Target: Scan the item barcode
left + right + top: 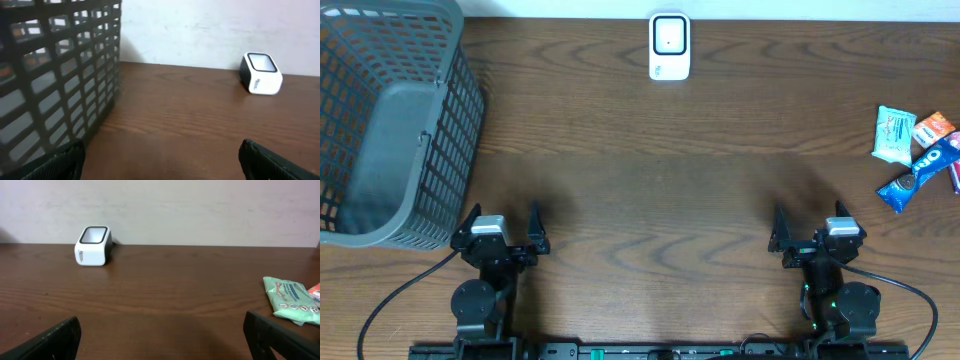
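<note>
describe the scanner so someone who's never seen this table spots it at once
Look along the far edge of the brown table. Near its middle, right of the grey basket, stands the scanner. It alone is a white box with a dark-framed window; the snack packets are colourful.

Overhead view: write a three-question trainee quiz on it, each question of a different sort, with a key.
1. True or false: the white barcode scanner stands on the table, outside the grey mesh basket.
2. Fill in: the left gripper and the right gripper both stand ___, holding nothing.
3. Which is nearest to the snack packets? A. left gripper B. right gripper C. grey mesh basket

Key: 1 true; 2 open; 3 B.
</note>
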Tool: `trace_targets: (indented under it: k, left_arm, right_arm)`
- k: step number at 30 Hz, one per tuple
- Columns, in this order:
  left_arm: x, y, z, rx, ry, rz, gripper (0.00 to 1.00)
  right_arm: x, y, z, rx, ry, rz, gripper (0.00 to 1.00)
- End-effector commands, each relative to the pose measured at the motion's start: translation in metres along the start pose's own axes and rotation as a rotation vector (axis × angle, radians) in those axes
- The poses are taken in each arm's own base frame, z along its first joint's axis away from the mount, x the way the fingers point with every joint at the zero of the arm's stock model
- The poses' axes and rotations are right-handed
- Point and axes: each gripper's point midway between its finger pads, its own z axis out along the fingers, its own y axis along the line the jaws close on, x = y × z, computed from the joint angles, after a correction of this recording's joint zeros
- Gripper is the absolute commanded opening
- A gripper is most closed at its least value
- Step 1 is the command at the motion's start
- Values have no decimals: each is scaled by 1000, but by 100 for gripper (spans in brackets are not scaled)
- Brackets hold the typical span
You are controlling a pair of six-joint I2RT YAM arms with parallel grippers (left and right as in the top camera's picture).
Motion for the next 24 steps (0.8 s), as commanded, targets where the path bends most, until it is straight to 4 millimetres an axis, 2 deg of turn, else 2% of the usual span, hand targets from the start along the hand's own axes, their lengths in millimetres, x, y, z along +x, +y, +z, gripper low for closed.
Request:
trace_targets:
  k: [1,24]
  left_arm:
    - [15,3,0,-15,48,-40,98]
    - [15,-2,0,15,49,83,98]
  right_arm:
    - [0,0,0,1,-1,11,99]
    - [0,0,0,1,-1,11,99]
